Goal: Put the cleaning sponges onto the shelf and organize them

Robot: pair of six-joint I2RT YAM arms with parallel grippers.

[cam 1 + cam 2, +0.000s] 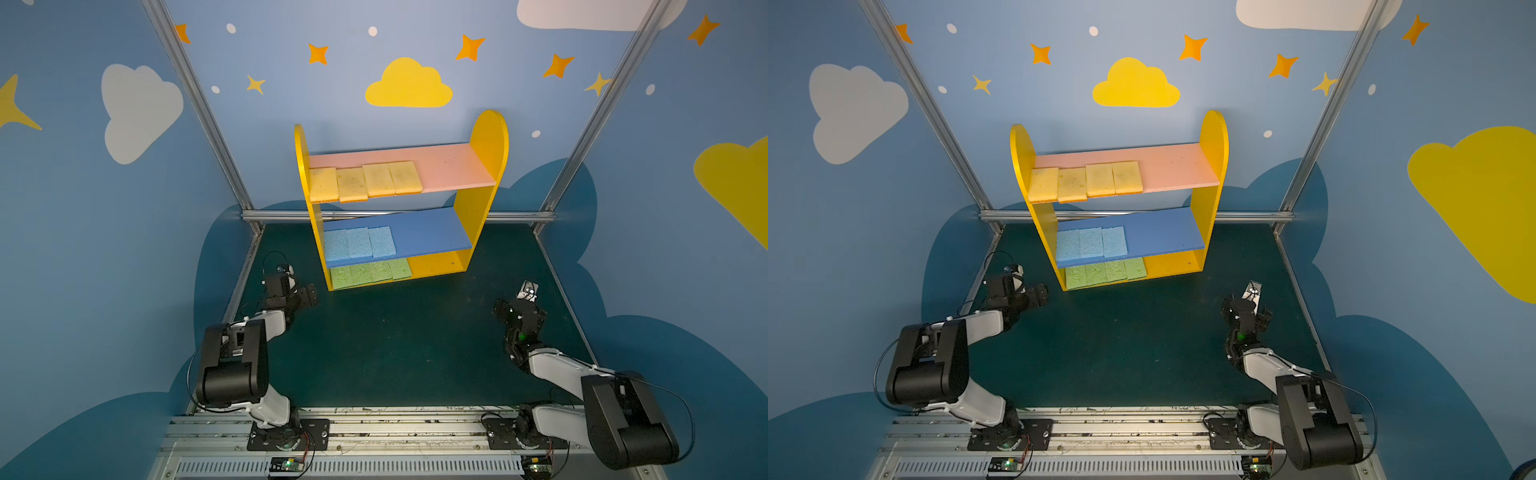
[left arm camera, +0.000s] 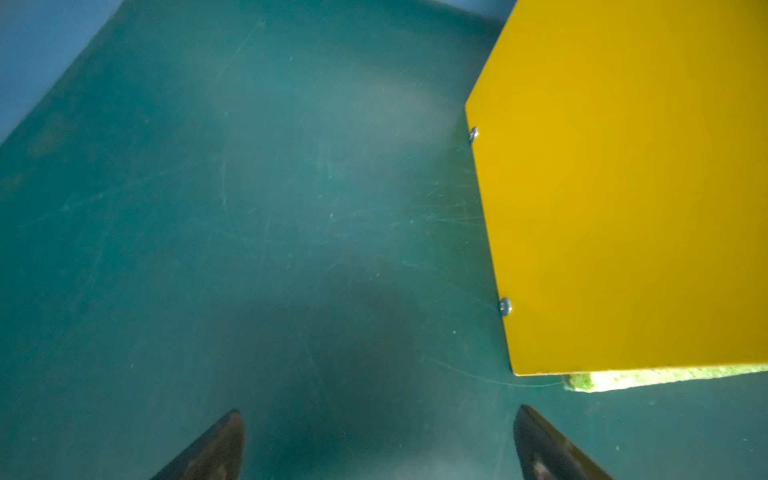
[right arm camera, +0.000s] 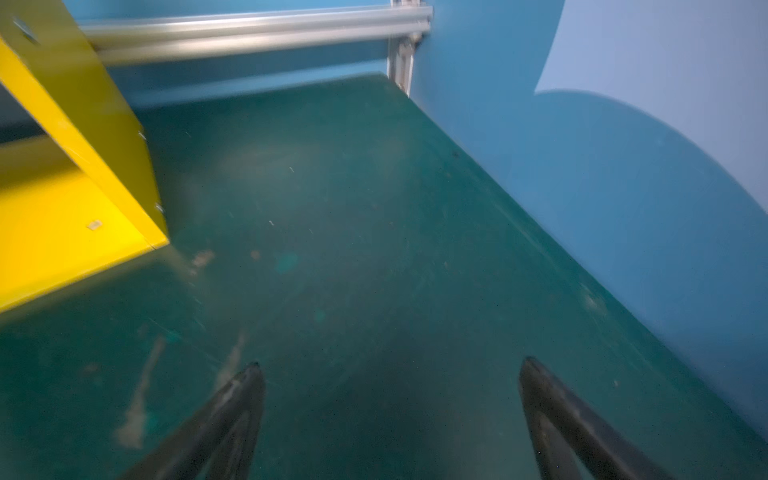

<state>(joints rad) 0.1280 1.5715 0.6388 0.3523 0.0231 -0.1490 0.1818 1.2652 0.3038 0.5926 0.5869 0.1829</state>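
- In a top view I see the shelf [image 1: 490, 141] standing at the back of the green desk [image 1: 395, 345]. Four yellow sponges [image 1: 365, 183] lie in a row on its pink board, three blue sponges [image 1: 359, 243] on the blue board and four green sponges [image 1: 370, 272] on the yellow base, all toward the left panel.
- In a top view the left arm [image 1: 984, 324] and right arm [image 1: 1264, 365] sit low at either side, apart from the shelf.
- Left wrist: the left fingers [image 2: 216, 449] are spread apart, empty, over bare desk. The shelf's side panel is just ahead, with a green sponge edge [image 2: 665, 377] peeking out.
- Right wrist: the right fingers [image 3: 232, 415] are spread apart, empty, and the shelf's base sits ahead to one side.
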